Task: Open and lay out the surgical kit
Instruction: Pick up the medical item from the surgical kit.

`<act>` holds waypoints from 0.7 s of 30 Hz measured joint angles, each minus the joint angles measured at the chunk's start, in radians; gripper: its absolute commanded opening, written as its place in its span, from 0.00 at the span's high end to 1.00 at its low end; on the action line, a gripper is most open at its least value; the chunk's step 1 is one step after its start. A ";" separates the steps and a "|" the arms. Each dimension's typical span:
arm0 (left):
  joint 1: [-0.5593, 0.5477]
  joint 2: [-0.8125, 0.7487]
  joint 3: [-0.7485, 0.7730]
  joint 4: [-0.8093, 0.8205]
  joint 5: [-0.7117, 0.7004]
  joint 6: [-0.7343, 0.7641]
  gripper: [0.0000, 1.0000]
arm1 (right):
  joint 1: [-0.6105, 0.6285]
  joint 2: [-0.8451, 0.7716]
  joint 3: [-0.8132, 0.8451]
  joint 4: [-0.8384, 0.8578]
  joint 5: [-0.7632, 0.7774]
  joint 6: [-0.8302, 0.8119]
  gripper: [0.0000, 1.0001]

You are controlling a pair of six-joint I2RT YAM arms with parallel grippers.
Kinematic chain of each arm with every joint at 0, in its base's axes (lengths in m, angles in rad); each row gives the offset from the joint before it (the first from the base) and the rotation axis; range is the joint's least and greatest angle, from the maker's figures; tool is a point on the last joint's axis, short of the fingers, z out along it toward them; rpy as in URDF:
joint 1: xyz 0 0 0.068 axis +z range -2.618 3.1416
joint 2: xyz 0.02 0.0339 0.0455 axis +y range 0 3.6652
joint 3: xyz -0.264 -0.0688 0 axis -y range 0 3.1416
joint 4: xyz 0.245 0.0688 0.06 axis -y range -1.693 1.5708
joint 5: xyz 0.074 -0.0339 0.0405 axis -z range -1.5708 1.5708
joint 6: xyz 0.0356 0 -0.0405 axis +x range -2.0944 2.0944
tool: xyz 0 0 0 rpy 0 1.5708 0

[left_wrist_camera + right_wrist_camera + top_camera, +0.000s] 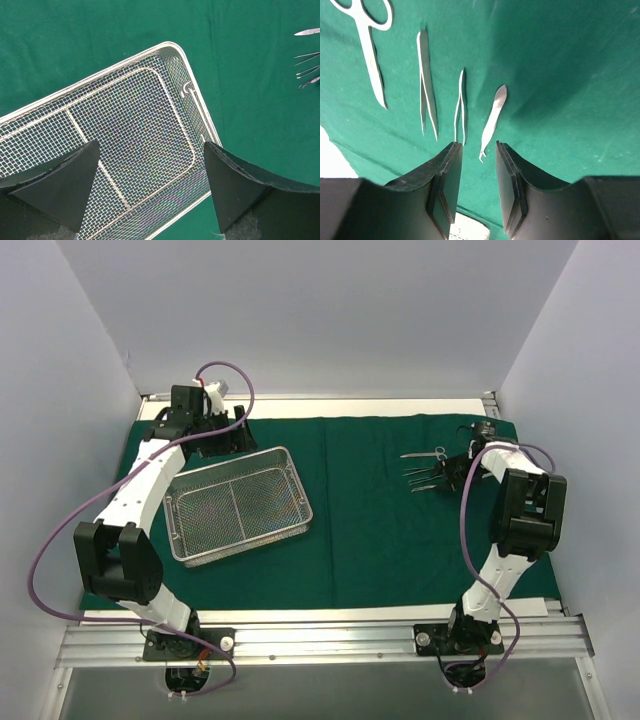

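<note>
l jaws: wide open, empty, over mesh tray (131, 116)
r jaws: part open, empty, above instruments (493, 112)
green cloth (370, 540): spread flat

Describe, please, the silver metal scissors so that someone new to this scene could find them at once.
On the dark green cloth, look right of the rectangular silver wire-mesh tray, where thin metal instruments lie in a row. The scissors lie at one end of that row. They alone have ring handles; their neighbours are plain slender tweezers and one other slim tool.
</note>
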 measured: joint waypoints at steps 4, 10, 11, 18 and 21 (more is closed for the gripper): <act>0.000 0.000 0.000 -0.001 -0.013 -0.003 0.06 | 0.019 0.005 0.001 0.001 0.000 0.001 0.66; 0.000 0.000 0.001 -0.016 -0.124 -0.023 0.06 | 0.032 0.031 0.003 0.005 0.001 0.008 0.68; 0.000 0.000 0.004 -0.026 -0.138 -0.024 0.06 | 0.032 0.032 0.003 0.005 0.002 0.008 0.68; 0.002 0.000 0.015 -0.053 -0.115 0.006 0.06 | 0.032 0.032 0.002 0.016 0.003 0.011 0.73; 0.002 0.000 0.017 -0.057 -0.106 0.021 0.06 | 0.032 0.035 0.001 0.021 0.003 0.011 0.74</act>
